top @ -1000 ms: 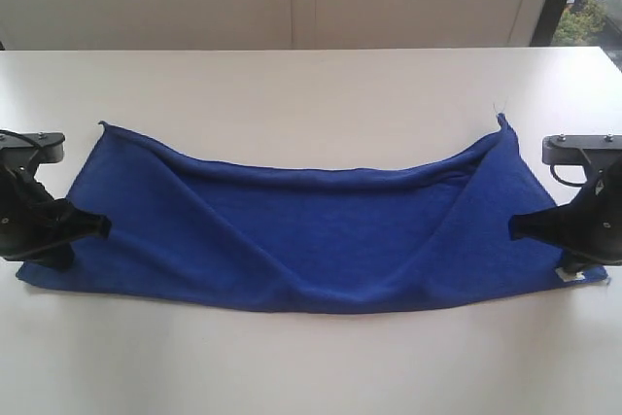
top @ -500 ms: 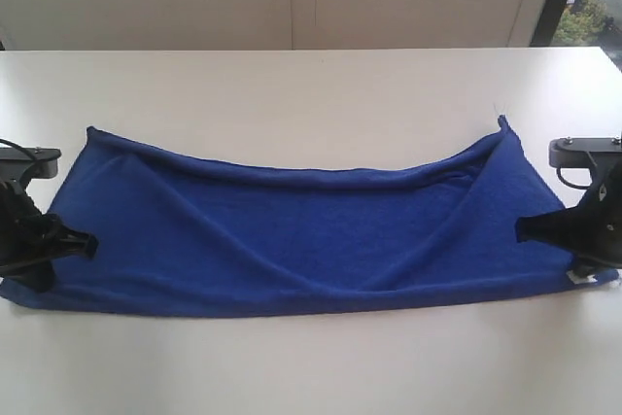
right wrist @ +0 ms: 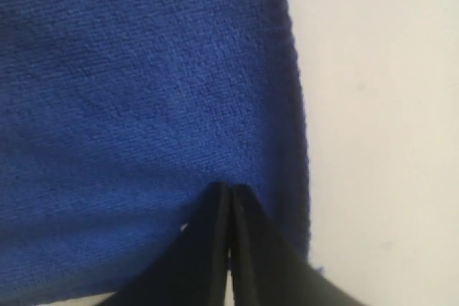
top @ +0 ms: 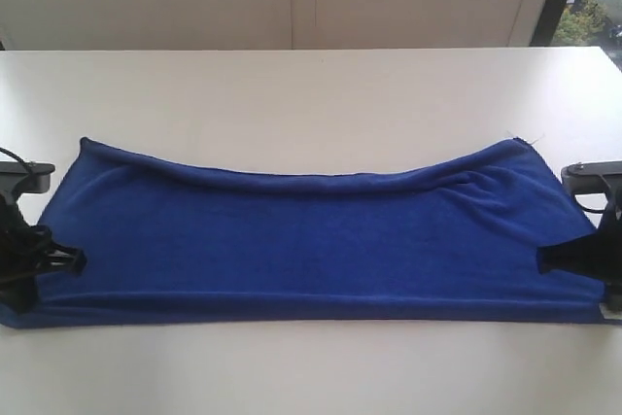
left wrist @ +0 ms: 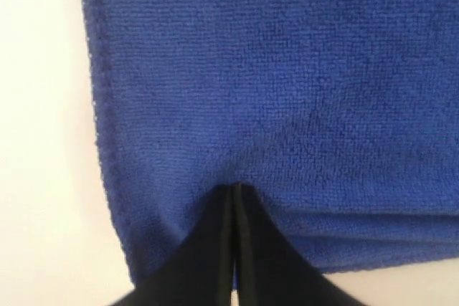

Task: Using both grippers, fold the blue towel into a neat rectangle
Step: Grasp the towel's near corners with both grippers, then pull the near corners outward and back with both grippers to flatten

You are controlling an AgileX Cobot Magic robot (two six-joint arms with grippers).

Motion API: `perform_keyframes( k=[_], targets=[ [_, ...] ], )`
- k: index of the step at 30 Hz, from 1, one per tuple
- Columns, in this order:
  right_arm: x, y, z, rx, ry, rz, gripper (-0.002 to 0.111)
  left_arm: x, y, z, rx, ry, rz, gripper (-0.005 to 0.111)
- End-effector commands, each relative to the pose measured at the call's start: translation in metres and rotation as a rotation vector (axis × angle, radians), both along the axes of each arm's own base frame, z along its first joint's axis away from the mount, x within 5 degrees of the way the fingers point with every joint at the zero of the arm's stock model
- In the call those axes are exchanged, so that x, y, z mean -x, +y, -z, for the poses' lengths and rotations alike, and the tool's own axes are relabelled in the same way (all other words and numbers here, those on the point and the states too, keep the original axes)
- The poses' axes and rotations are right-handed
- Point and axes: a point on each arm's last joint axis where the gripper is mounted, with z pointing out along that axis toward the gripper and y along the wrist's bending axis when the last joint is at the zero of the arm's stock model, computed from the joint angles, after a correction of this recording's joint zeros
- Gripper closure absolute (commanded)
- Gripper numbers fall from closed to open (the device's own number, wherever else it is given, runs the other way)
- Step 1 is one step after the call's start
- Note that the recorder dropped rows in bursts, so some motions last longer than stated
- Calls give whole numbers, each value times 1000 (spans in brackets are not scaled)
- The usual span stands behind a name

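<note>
Blue towel [top: 321, 240] spans table [top: 311, 94]; left gripper [top: 78, 259] and right gripper [top: 541, 258] clamp its ends.

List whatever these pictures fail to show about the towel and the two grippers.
Arms: exterior view, the frame edges cut off everything behind the black pincer left gripper and right gripper.
Deep royal-blue terry towel, lower layers: all views, its top layer covers them.
Pinched cloth: wrist views, shut black fingers hide how many layers are held.
</note>
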Motion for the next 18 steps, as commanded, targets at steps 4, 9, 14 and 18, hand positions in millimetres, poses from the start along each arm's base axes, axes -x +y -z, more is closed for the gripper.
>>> perform_keyframes(
  k=[4, 9, 14, 18],
  targets=[
    [26, -3, 8, 17, 131, 26, 108, 21, 4, 8, -42, 203, 23, 107],
    [19, -2, -33, 2, -88, 18, 108, 10, 3, -18, -30, 106, 23, 107],
    [7, -1, -69, -9, -247, 20, 108, -2, 0, -53, -5, -36, 15, 107],
    [-19, 4, -99, -58, -394, 5, 108, -27, -3, -88, 22, -253, 9, 107]
  ],
)
